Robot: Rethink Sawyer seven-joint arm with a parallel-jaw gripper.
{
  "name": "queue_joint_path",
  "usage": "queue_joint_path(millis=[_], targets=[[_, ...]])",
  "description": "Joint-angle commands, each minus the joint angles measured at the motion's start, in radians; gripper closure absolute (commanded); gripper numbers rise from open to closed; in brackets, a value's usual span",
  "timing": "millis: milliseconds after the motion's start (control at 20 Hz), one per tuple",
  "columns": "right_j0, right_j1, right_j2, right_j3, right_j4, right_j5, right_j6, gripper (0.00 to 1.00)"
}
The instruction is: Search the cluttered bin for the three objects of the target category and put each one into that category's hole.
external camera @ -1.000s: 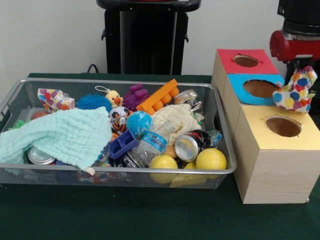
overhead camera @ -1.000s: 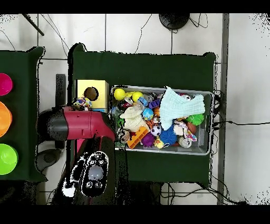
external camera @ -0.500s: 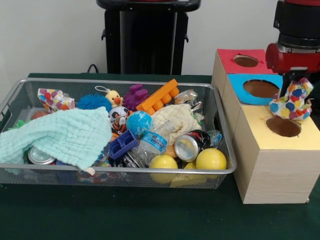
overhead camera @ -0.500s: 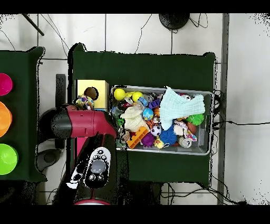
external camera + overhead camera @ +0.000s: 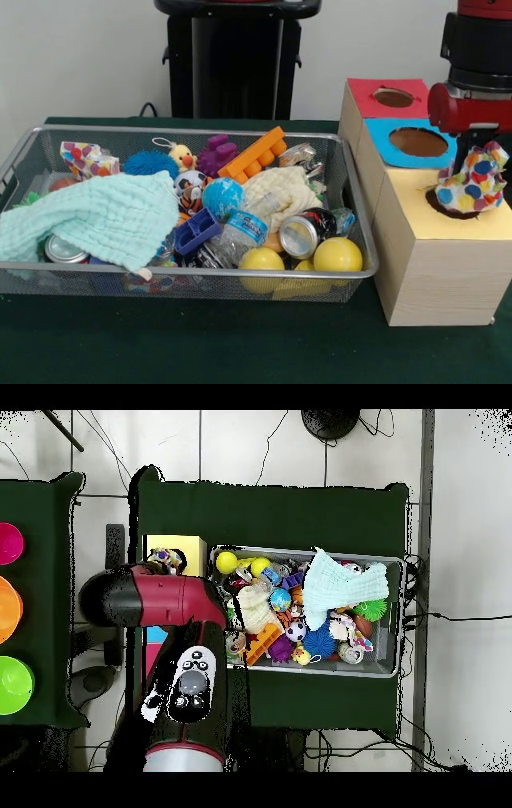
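- The wire mesh bin [image 5: 352, 200] stood on the dark green table [image 5: 200, 344], crowded with clutter: a pale mint cloth [image 5: 96, 214] draped over its left half, a cream cloth [image 5: 280, 192] right of centre, an orange toy brick [image 5: 254, 155] at the far side, and two yellow balls [image 5: 338, 254] against the near rim.
- The red arm [image 5: 150, 599] reached over the row of boxes standing just right of the bin.
- The yellow-topped box [image 5: 416, 220] was the nearest of the three; behind it stood the blue-topped box [image 5: 384, 128] and the red-topped box [image 5: 368, 92], each with a round hole.
- The polka-dot cloth [image 5: 470, 180], white with red, blue, yellow and orange spots, hung crumpled directly over the yellow box's hole, covering most of it.
- The gripper [image 5: 480, 148] pinched the polka-dot cloth by its top.
- A second spotted cloth [image 5: 86, 158] lay at the bin's far left.
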Motion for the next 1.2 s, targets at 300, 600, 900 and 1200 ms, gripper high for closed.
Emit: queue_joint_path(millis=[300, 600, 900, 1200], targets=[[-0.043, 0.121, -0.008, -0.162, 0.019, 0.154, 0.2, 1.0], [-0.085, 0.11, 0.041, -0.067, 0.003, 0.033, 0.164, 1.0], [-0.116, 0.098, 0.073, 0.001, -0.021, -0.04, 0.144, 1.0], [-0.146, 0.077, 0.103, 0.044, -0.039, -0.047, 0.118, 1.0]])
